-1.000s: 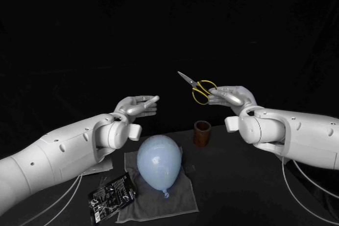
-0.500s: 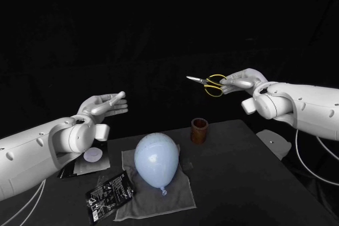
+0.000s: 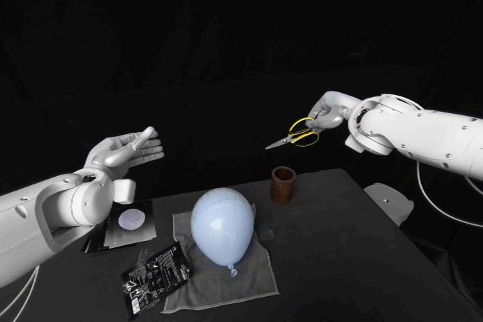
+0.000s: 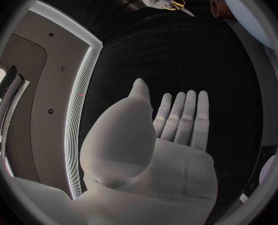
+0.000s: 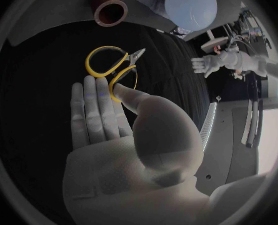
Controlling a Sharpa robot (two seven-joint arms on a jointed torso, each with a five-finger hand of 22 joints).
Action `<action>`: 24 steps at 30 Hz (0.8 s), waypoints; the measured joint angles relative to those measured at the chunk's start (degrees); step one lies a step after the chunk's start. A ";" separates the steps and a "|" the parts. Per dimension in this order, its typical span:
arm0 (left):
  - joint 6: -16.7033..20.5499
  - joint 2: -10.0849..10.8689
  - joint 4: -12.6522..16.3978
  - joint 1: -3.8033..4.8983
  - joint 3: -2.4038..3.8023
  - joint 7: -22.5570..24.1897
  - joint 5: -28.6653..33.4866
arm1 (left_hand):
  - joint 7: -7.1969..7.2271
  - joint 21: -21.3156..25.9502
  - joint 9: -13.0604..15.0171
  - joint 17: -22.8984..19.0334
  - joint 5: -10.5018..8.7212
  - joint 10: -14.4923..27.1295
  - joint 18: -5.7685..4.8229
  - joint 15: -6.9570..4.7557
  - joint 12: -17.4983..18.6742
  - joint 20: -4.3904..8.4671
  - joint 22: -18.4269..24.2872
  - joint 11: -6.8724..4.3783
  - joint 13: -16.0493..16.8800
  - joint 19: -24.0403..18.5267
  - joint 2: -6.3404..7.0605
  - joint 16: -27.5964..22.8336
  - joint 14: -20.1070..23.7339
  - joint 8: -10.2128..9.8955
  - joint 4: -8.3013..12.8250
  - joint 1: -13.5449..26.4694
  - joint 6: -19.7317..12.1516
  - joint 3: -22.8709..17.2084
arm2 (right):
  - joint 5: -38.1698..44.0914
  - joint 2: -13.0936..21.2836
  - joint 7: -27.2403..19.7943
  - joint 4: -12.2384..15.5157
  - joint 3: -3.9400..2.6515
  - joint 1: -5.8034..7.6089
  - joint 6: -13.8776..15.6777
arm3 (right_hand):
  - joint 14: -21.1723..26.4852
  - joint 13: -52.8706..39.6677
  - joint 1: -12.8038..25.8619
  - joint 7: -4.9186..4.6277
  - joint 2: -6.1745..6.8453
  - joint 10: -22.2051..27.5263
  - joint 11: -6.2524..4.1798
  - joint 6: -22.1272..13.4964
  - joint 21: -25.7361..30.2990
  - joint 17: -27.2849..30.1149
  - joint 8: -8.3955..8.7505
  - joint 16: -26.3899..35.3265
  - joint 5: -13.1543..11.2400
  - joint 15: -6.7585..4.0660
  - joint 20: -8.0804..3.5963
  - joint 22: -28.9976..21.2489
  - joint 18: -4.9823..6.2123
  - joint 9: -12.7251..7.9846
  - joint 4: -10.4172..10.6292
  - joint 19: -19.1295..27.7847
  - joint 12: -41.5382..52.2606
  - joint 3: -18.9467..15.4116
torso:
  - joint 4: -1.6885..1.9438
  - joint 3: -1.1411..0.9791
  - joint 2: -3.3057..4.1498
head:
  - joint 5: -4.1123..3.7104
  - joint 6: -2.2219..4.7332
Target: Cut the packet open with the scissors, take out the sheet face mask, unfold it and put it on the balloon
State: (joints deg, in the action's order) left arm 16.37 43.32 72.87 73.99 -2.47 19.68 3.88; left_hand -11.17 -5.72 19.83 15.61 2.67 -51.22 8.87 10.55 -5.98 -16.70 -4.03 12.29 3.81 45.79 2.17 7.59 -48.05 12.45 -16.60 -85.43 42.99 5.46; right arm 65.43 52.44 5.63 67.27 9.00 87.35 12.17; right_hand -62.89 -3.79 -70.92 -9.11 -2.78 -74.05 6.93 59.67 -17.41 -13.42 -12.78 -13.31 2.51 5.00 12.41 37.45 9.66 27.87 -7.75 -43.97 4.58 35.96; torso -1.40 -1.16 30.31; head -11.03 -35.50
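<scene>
One black table [image 3: 342, 259], balloon [image 3: 223, 224], dark backdrop [image 3: 202, 56]

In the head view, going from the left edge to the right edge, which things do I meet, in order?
The left hand → pale blue rubber balloon → brown cylindrical cup → right hand, holding the yellow-handled metal scissors.

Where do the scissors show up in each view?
Head view: scissors in the air, held by the right robot hand, up and right of the brown cup.
Left wrist view: scissors far off, beside the cup.
Right wrist view: scissors pinched by that robot hand, near the cup.
Shared landmark: the brown cup.
</scene>
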 measured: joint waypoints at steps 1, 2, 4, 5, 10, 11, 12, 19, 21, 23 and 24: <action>0.00 0.10 0.19 0.00 -0.02 0.13 0.09 | 0.00 0.00 0.00 0.00 0.00 0.00 0.00 0.00 0.00 0.00 0.01 0.00 0.00 0.00 0.00 0.00 0.00 0.00 0.00 0.00 0.00 0.00 | 2.24 -0.42 0.58 -0.06 0.00 0.08 -0.23 | -0.09 0.00 0.00 0.02 0.00 -0.17 -0.17 0.02 0.00 0.00 0.00 0.00 0.00 -0.08 0.00 0.00 0.00 0.00 0.12 0.00 0.00 0.07 | 0.01 0.00 0.02 | -0.01 0.01; 0.00 0.17 0.35 0.00 -0.03 0.26 0.17 | 0.00 0.00 0.00 0.00 0.00 0.00 0.00 0.00 0.00 0.00 0.03 0.00 0.00 0.00 0.00 0.00 0.00 0.00 0.00 0.00 0.00 0.00 | 4.46 -0.85 1.15 -0.07 0.00 0.14 -0.46 | -0.09 0.00 0.00 0.03 0.00 -0.17 -0.16 0.03 0.00 0.00 0.00 0.00 0.00 -0.09 0.00 0.00 -0.01 0.00 0.20 0.00 0.00 -0.01 | 0.01 0.00 0.03 | -0.02 0.01; -0.03 0.30 0.61 0.00 -0.08 0.50 0.33 | 0.00 0.00 0.00 0.00 0.00 0.00 -0.01 0.00 0.00 0.00 0.04 0.00 0.00 0.00 0.00 0.00 0.00 0.00 0.00 0.00 0.00 0.00 | 8.99 -1.73 2.35 0.08 0.00 0.24 -0.88 | -0.10 -0.02 0.08 0.08 0.08 -0.18 -0.17 0.08 0.00 -0.03 0.00 0.00 -0.01 -0.09 0.00 0.00 -0.01 0.00 0.35 0.00 0.00 0.01 | 0.01 0.00 0.04 | -0.03 -0.03; -0.05 0.36 0.71 0.00 -0.10 0.58 0.38 | 0.00 0.00 0.00 0.00 0.00 0.00 -0.01 0.00 0.00 0.00 0.04 0.00 0.00 0.00 0.00 0.00 0.00 0.00 0.00 0.00 0.00 0.00 | 10.77 -2.06 2.86 0.22 0.00 0.28 -1.02 | -0.10 -0.03 0.08 0.09 0.08 -0.18 -0.17 0.10 0.00 -0.07 0.00 0.00 -0.09 -0.09 0.00 -0.02 -0.02 0.00 0.50 0.00 0.00 0.17 | 0.01 0.00 0.04 | -0.06 -0.07; -0.19 0.50 1.07 -0.01 -0.22 0.80 0.59 | 0.00 0.00 -0.01 -0.01 0.00 0.00 -0.03 0.00 0.00 0.00 0.05 0.00 0.00 0.00 0.00 0.00 0.00 0.00 0.00 0.00 0.00 0.00 | 19.14 -3.51 5.55 0.69 0.00 0.58 -1.87 | -0.58 -0.04 0.52 0.16 0.52 -0.67 -0.54 0.16 0.00 -0.24 -0.10 0.00 -0.07 -0.20 -0.24 -0.42 -0.03 0.01 1.30 -0.24 0.00 0.97 | 0.03 0.00 0.07 | -0.20 -0.18; -0.23 0.54 1.13 -0.01 -0.26 0.80 0.62 | 0.00 0.00 -0.01 -0.01 0.00 0.00 -0.02 0.00 0.00 0.00 0.05 0.00 0.00 0.00 0.00 0.00 0.00 -0.01 0.00 0.00 0.00 -0.01 | 20.84 -3.70 6.14 0.73 0.00 0.65 -2.12 | -0.59 -0.04 0.60 0.17 0.61 -0.81 -0.60 0.17 0.00 -0.30 -0.11 0.00 0.02 -0.20 -0.24 -0.53 -0.03 0.01 1.52 -0.24 -0.13 1.19 | 0.04 0.00 0.07 | -0.24 -0.19; -0.25 0.56 1.15 -0.01 -0.29 0.80 0.64 | 0.00 0.00 -0.01 -0.01 0.00 0.00 -0.03 0.00 0.00 0.00 0.04 0.00 0.00 -0.01 0.00 0.00 0.00 -0.01 0.00 0.00 0.00 -0.01 | 22.06 -3.77 6.56 0.79 0.00 0.70 -2.32 | -0.59 -0.04 0.60 0.17 0.61 -0.85 -0.64 0.18 0.00 -0.30 -0.11 0.00 0.05 -0.21 -0.24 -0.55 -0.03 0.02 1.62 -0.24 -0.21 1.28 | 0.04 0.00 0.07 | -0.27 -0.20; -0.40 0.65 1.13 -0.02 -0.43 0.65 0.63 | 0.00 0.00 -0.15 -0.02 0.00 0.01 -0.04 0.01 0.00 0.01 0.04 0.00 0.00 -0.01 -0.29 0.21 0.01 -0.01 0.16 -0.30 0.00 0.15 | 28.92 -3.66 9.38 2.61 0.07 1.02 -4.71 | -0.83 0.03 0.77 0.44 1.80 -1.45 -1.15 0.43 0.59 -0.48 -0.44 0.65 0.07 -0.59 0.01 -1.36 -0.08 0.05 2.98 -1.31 -0.46 2.65 | -0.03 -0.01 0.07 | -0.51 -0.22; -0.41 0.65 1.11 -0.03 -0.45 0.60 0.60 | 0.00 0.01 -0.15 -0.02 0.00 0.01 -0.04 0.01 0.00 0.01 0.04 0.00 0.00 -0.01 -0.29 0.21 0.01 -0.01 0.16 -0.30 0.00 0.15 | 30.43 -3.66 9.95 3.07 0.12 1.04 -5.45 | -0.67 0.03 0.78 0.53 2.09 -1.46 -1.15 0.52 0.90 -0.61 -0.45 0.67 0.07 -0.75 0.10 -1.74 -0.15 0.06 3.36 -1.78 -0.46 3.02 | -0.03 -0.02 0.06 | -0.70 -0.24; -0.41 0.64 1.11 -0.03 -0.46 0.55 0.57 | 0.00 0.01 -0.15 -0.02 0.00 0.01 -0.05 0.01 0.00 0.01 0.04 0.00 0.00 -0.01 -0.29 0.21 0.01 -0.01 0.16 -0.30 0.00 0.15 | 32.10 -3.67 10.53 3.39 0.20 1.05 -6.30 | -0.77 0.03 0.63 0.61 2.24 -1.46 -1.15 0.44 1.04 -0.64 -0.45 0.67 0.06 -0.85 0.09 -2.02 -0.38 0.07 3.52 -2.01 -0.50 3.18 | -0.02 -0.02 0.05 | -0.97 -0.32; -0.42 0.63 1.11 -0.03 -0.46 0.53 0.56 | 0.00 0.01 -0.15 -0.02 0.00 0.01 -0.05 0.01 0.00 0.01 0.04 0.00 0.00 -0.01 -0.29 0.21 0.01 -0.01 0.16 -0.30 0.00 0.15 | 32.85 -3.68 10.79 3.50 0.26 1.07 -6.67 | -0.86 0.03 0.51 0.71 2.36 -1.47 -1.16 0.34 1.33 -0.70 -0.45 0.67 0.06 -0.95 0.09 -2.15 -0.38 0.08 3.75 -2.19 -0.50 3.41 | 0.00 -0.02 0.05 | -1.06 -0.33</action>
State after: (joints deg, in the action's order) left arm 15.94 43.95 73.98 73.97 -2.93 20.21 4.43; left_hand -11.17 -5.72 19.68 15.59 2.67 -51.21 8.82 10.56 -5.98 -16.69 -3.99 12.29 3.81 45.78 1.88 7.80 -48.04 12.44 -16.44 -85.73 42.98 5.60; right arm 98.27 48.76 16.42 70.76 9.25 88.42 5.50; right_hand -63.75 -3.76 -70.41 -8.40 -0.42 -75.52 5.77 60.01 -16.08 -14.12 -13.23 -12.64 2.56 4.06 12.50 35.30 9.28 27.95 -4.00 -46.16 4.08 39.37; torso -1.40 -1.18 30.36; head -12.09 -35.83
